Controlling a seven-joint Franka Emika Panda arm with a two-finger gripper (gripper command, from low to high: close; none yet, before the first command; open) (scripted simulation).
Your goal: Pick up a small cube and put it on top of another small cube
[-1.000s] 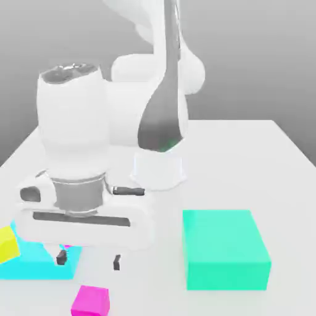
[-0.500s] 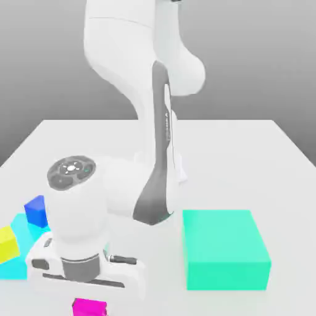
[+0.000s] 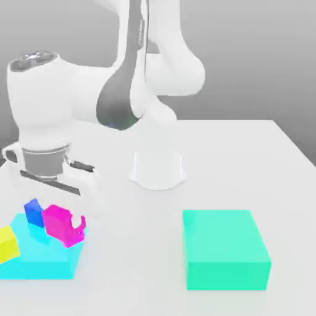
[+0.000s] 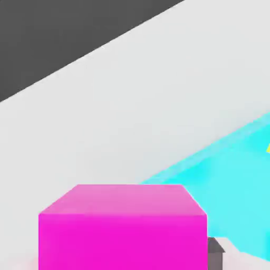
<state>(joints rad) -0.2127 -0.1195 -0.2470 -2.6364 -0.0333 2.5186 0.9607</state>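
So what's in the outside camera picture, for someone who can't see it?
A white robot arm's end effector holds a hot-pink cube above a flat cyan block. A blue cube and a yellow cube sit there; a teal block lies to the exterior view's right.

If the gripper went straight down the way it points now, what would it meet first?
Probably the flat cyan block below it: the gripper, shut on the hot-pink magenta cube, hangs above that block beside the small blue cube. Depth is uncertain.
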